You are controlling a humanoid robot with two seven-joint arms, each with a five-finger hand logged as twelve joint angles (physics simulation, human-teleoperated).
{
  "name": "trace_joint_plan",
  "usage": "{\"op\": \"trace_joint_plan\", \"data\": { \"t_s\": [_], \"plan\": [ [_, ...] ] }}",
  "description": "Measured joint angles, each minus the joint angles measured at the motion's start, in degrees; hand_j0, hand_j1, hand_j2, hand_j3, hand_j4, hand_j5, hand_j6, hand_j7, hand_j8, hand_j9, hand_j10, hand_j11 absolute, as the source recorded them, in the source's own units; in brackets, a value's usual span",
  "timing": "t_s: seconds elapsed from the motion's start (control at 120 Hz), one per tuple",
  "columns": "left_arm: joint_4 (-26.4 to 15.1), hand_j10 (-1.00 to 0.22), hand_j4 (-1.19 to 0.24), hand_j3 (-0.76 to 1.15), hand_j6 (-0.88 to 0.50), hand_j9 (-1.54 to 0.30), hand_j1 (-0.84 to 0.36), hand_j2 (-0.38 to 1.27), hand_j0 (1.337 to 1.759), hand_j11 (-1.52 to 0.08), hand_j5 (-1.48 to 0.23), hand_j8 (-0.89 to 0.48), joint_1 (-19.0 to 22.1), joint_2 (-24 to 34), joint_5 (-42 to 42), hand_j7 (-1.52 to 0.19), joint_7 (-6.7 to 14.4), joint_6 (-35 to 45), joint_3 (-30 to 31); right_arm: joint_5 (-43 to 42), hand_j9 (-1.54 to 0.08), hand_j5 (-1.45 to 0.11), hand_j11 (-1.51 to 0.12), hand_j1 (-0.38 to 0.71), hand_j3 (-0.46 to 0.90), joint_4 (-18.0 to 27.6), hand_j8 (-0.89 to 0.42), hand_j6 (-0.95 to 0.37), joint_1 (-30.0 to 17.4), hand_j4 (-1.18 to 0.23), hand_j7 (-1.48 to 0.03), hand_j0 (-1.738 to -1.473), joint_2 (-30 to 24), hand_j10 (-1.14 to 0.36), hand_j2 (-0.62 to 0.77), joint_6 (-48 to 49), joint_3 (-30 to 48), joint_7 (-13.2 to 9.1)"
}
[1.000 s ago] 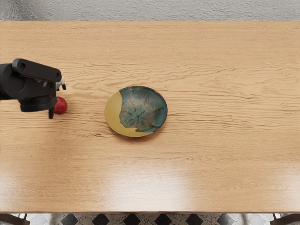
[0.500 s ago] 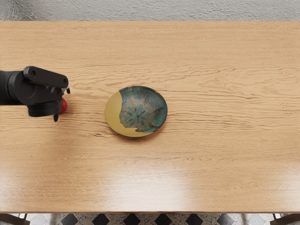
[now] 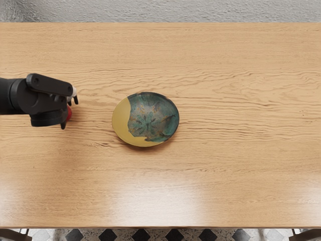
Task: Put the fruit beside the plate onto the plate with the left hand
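A small red fruit [image 3: 68, 115] lies on the wooden table [image 3: 225, 165] to the left of the plate. Only a thin sliver of it shows past my left hand [image 3: 62, 108]. The black hand comes in from the left edge and sits right over the fruit, covering most of it. Whether the hand grips the fruit is hidden. The round plate [image 3: 120, 120], yellow with a teal leaf pattern, lies near the table's middle with nothing on it, about a hand's width right of the fruit. The right arm does not show.
The table's far edge runs along the top of the view below a grey wall [image 3: 160, 10]. Its near edge runs along the bottom, above a chequered floor [image 3: 140, 235].
My left hand has moved right and slightly down over the fruit, which was mostly in sight a second ago and is now nearly covered. The plate has not moved.
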Motion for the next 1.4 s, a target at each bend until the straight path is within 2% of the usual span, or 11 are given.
{"op": "trace_joint_plan", "data": {
  "t_s": [0.583,1.0,1.233,1.308,1.4],
  "plan": [
    [0.11,-0.39,-0.39,0.00,-0.39,-0.51,-0.12,0.08,1.658,-0.51,-0.51,-0.39,0.49,0.53,-0.13,-0.51,-0.13,-0.01,0.98,0.00,-0.03,-0.03,-0.03,-0.32,0.00,0.00,-0.03,-0.03,-0.01,-0.03,-0.03,-1.658,0.00,-0.03,-0.01,0.00,0.00,0.00],
    [2.07,-0.51,-0.51,0.00,-0.47,-0.66,-0.25,0.14,1.658,-0.66,-0.66,-0.51,1.04,0.36,-0.22,-0.66,-0.61,-0.07,1.00,0.00,-0.03,-0.03,-0.03,-0.32,0.00,0.00,-0.03,-0.03,-0.01,-0.03,-0.03,-1.658,0.00,-0.03,-0.01,0.00,-0.01,0.00],
    [2.58,-0.57,-0.60,0.00,-0.43,-0.77,-0.24,0.03,1.650,-0.76,-0.71,-0.47,1.98,-0.17,0.30,-0.72,-0.76,0.05,1.00,0.00,-0.03,-0.03,-0.03,-0.32,0.00,0.00,-0.03,-0.03,-0.01,-0.03,-0.03,-1.658,0.00,-0.03,-0.01,0.00,-0.02,0.00],
    [2.63,-0.60,-0.65,0.00,-0.42,-0.81,-0.27,0.13,1.650,-0.80,-0.72,-0.46,2.15,-0.22,0.29,-0.76,-0.84,0.15,0.95,0.00,-0.03,-0.03,-0.03,-0.32,0.00,0.00,-0.03,-0.03,-0.02,-0.03,-0.03,-1.658,0.00,-0.03,-0.01,0.00,-0.01,0.00],
    [2.69,-0.63,-0.63,0.00,-0.40,-0.86,-0.30,0.21,1.650,-0.85,-0.74,-0.43,2.18,-0.43,0.18,-0.79,-0.90,0.24,0.94,0.00,-0.03,-0.03,-0.03,-0.32,0.00,0.00,-0.03,-0.03,-0.02,-0.03,-0.03,-1.658,0.00,-0.03,-0.01,0.00,-0.02,0.00]
  ]
}}
